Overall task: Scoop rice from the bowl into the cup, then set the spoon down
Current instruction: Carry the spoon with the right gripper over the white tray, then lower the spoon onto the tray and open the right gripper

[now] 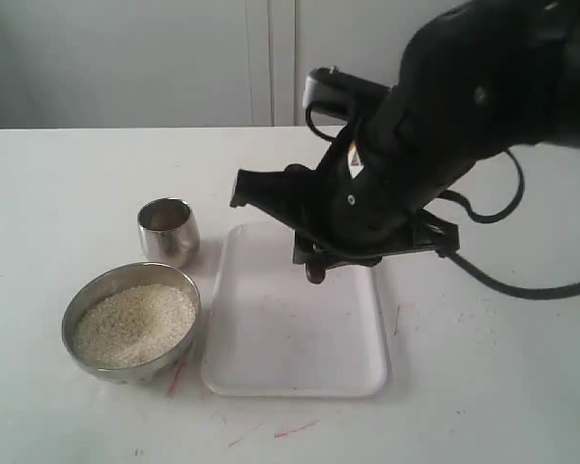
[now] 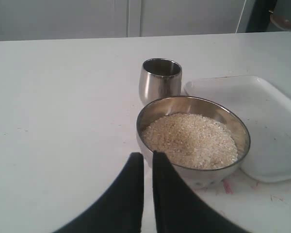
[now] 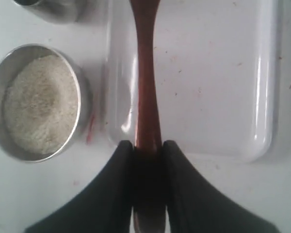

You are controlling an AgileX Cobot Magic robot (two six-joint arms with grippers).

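Observation:
The wide steel bowl [image 1: 126, 371] stands at the front left with a heap of off-white rice [image 1: 135, 324] in it. Just behind it is the small steel cup [image 1: 168, 232]; what it holds cannot be seen. My right gripper [image 3: 148, 145] hangs above the white tray, shut on the dark reddish-brown spoon [image 3: 145, 77], whose handle runs out over the tray away from the fingers. In the exterior view the black arm hides most of the spoon. My left gripper [image 2: 148, 155] is slightly open and empty, low beside the bowl [image 2: 194, 99], with the rice [image 2: 189, 141] and cup [image 2: 160, 80] beyond it.
A white rectangular tray [image 1: 290, 338] lies right of the bowl, under the right arm. A black cable [image 1: 522, 288] trails over the table at the right. Red marks dot the tabletop near the tray's front edge.

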